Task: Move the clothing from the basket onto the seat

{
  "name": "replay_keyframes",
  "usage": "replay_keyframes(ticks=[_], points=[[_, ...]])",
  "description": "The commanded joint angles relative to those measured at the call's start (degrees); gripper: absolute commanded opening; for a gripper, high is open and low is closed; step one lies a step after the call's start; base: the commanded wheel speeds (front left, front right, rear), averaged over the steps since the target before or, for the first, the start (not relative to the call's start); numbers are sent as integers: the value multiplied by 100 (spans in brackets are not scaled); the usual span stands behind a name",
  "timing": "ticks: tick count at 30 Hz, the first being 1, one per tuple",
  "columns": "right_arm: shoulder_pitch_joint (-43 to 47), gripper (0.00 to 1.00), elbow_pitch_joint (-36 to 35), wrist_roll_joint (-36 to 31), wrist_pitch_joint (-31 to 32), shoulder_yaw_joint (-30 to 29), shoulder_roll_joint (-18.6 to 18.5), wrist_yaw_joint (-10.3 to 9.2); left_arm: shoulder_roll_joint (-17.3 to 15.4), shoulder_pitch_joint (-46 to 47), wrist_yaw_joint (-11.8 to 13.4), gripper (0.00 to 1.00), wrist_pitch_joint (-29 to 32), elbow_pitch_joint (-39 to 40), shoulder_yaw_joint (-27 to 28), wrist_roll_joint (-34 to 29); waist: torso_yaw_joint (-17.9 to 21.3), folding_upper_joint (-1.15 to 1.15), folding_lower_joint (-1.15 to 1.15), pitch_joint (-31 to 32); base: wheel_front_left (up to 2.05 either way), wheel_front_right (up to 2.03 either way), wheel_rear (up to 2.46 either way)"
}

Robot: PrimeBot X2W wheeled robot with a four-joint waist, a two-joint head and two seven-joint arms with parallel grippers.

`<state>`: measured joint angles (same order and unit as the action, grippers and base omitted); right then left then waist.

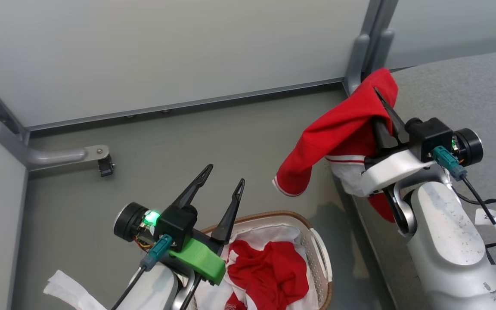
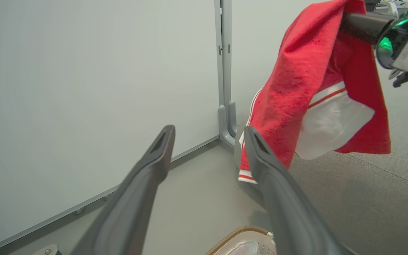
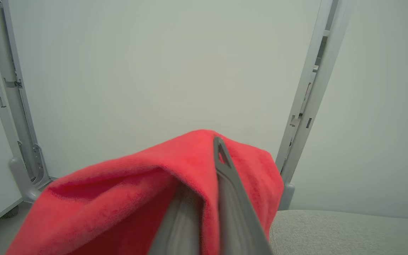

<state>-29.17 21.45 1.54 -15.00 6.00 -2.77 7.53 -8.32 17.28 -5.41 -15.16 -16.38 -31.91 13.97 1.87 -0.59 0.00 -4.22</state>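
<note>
Two arms reach up from the bottom of the head view. The left gripper hovers over the left side of the basket. Its forearm slants up and away, and its two dark fingers are spread wide with nothing between them, pointing across the grey floor toward the pale wall panel. The right arm stands higher on the right, its wrist bent so that the right gripper points at the corner post. Its fingers are clamped together on a red garment, which drapes over them and hangs in folds by the left edge of the seat. Whether the lowest folds touch the seat I cannot tell. The cloth is bright red, with a white band carrying thin red stripes and a pale lining showing underneath. A second red garment lies crumpled in the basket on the white liner. The basket stands on the floor just beside the seat.
</note>
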Motion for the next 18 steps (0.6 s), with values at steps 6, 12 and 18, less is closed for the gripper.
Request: replay_keyframes(ticks=[6, 12, 18], points=[[-161, 0, -72, -192, -28, -116, -24, -8, 3, 27, -101, 100, 1, -57, 171, -162, 1053, 59, 0, -389, 0, 0, 0], [-188, 0, -103, -268, -28, -414, -18, -8, 40, 160, -159, 100, 1, -126, 197, -262, 1748, 59, 0, -648, 0, 0, 0], [-139, 0, -103, -237, -28, -612, -17, -8, 65, 266, -193, 100, 2, -239, 118, -294, 2185, 59, 0, -833, 0, 0, 0]])
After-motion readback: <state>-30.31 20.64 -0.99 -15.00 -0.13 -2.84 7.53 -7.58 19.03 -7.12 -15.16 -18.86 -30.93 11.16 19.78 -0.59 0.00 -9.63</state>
